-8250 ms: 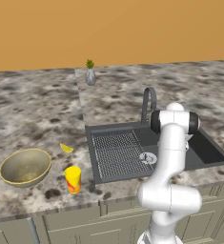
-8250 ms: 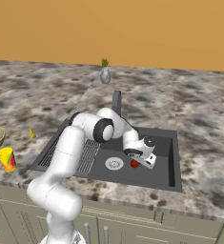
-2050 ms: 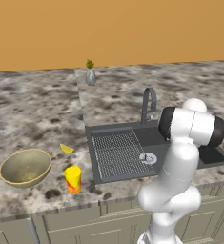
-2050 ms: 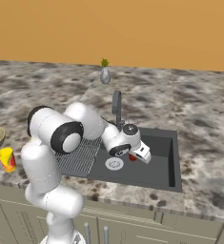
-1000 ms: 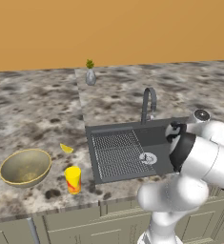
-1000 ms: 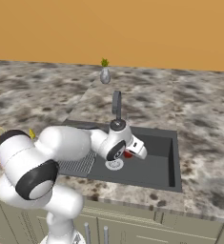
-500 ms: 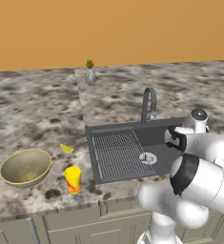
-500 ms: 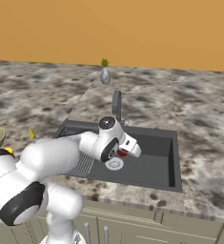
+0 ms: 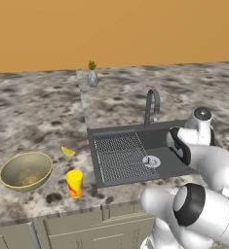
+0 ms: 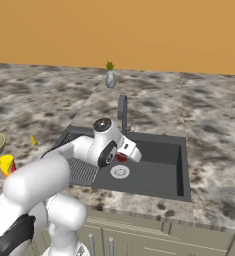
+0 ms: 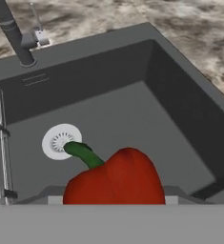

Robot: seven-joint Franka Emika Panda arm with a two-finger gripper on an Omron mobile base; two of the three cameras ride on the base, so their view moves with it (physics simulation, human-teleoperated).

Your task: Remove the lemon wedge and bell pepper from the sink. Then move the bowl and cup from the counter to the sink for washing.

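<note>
Bell pepper, red with a curved green stem, sits right at the bottom of the hand view, up against the gripper and above the floor of the sink. In that view its stem points toward the white round drain, and the basin floor lies well below it. The fingertips themselves are hidden behind the pepper and the picture's lower edge, so the fingers cannot be seen meeting its skin; the pepper appears to be lifted between them, with the jaws standing fairly wide around it. In the right base view the gripper hangs over the left half of the sink basin, just above the drain, and a small patch of red shows beside the white hand.

Faucet, grey and arched, rises from the back rim of the sink, and the ribbed drainboard takes up the sink's left part. The lemon wedge lies on the speckled counter to the left of the sink, apart from it. Near the wedge sit the olive-gold bowl and, just in front and to the right, the yellow cup with its red mark, standing upright. A grey vase with a green plant stands far back on the counter by the wall
</note>
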